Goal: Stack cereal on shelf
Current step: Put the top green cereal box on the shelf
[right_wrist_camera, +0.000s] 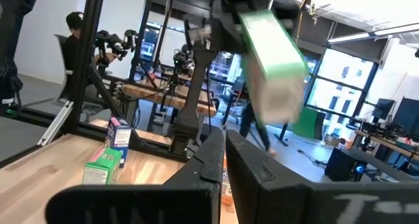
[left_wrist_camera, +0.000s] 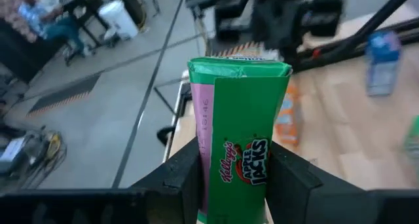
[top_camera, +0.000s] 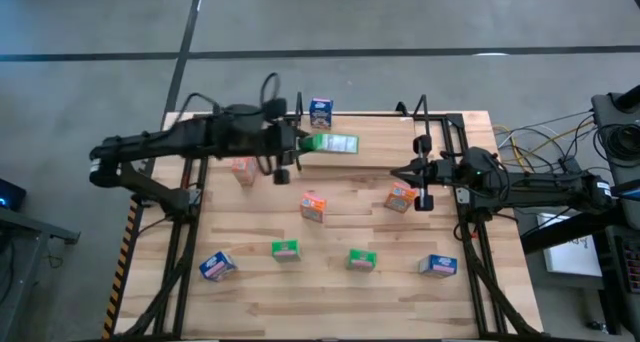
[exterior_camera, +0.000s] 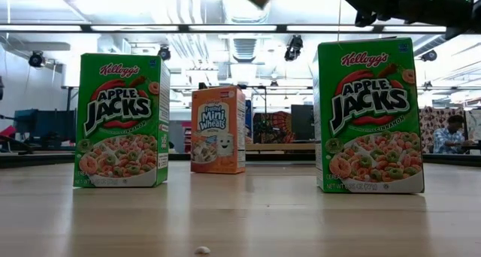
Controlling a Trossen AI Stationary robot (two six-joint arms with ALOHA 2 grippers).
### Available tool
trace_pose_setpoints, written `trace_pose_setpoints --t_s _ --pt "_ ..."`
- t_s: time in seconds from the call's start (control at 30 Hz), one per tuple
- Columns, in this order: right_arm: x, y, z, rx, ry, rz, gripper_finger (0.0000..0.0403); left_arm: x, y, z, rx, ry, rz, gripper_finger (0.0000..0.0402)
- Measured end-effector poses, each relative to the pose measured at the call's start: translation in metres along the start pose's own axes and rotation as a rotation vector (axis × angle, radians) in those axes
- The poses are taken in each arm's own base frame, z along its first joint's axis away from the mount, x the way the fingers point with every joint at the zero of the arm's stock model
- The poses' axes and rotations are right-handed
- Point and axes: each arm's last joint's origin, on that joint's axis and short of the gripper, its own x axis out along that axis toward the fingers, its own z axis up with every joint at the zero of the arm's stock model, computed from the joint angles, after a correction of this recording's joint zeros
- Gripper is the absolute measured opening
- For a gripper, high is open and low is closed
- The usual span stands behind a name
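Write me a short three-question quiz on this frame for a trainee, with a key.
1. True or false: the left end effector grips a green cereal box raised off the table.
2. Not counting that one, how many standing green boxes are on the table? A) one B) two C) three
3. Fill in: the right end effector is empty and its fingers are ____ (open or shut).

Key: 1 true; 2 B; 3 shut.
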Motion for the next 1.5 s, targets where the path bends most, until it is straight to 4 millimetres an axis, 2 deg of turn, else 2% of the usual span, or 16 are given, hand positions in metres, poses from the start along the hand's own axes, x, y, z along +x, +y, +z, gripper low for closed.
trace_pose_setpoints --t_s 0.33,0.6,0.9,1.17,1.5 --pt "-0.002 0.0 0.002 -0.002 -0.011 -0.003 0.0009 0.083 0.026 -0.041 -0.093 0.246 0.055 0.0116" --pt "-0.002 0.0 0.002 -0.001 -0.008 -0.003 0.0009 0.124 0.036 -0.072 -0.13 0.39 0.059 0.0116" --pt "-0.002 0.0 0.002 -0.008 -0.006 -0.005 0.0009 0.15 0.035 -0.095 -0.178 0.462 0.03 0.0119" --pt "-0.002 0.0 0.002 -0.008 -0.006 -0.004 0.0009 0.168 0.032 -0.106 -0.182 0.477 0.026 0.0153" --pt "-0.002 0.0 0.002 -0.008 -0.006 -0.005 0.0009 0.172 0.03 -0.109 -0.178 0.481 0.023 0.0182"
